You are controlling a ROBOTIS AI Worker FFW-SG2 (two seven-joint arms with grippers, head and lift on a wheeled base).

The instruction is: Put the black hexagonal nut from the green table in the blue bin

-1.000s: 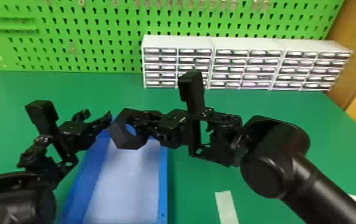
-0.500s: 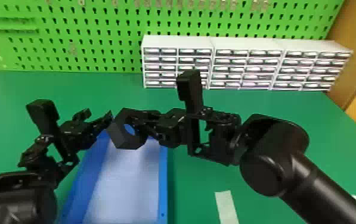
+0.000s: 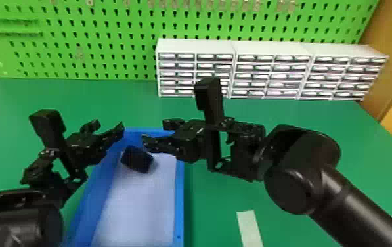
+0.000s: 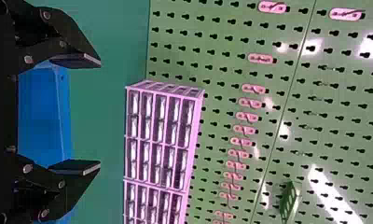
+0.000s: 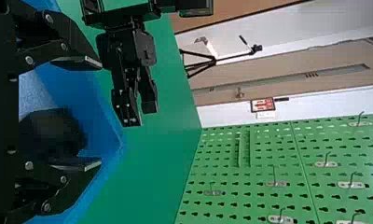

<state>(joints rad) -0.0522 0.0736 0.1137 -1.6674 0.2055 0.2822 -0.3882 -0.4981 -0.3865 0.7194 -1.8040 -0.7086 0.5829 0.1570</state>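
The black hexagonal nut [image 3: 136,159] sits tilted within the outline of the blue bin [image 3: 179,203], toward its far end; whether it touches the bin's floor cannot be told. The right claw [image 3: 153,131], above the bin's far right side, is spread and empty, and the left claw [image 4: 100,114], by the bin's far left side, likewise gapes around nothing. Chunky and apparently stiff, the nut should withstand a firm squeeze, its weight uncertain. Opposite flat sides look the surest hold; pinched corners could slip.
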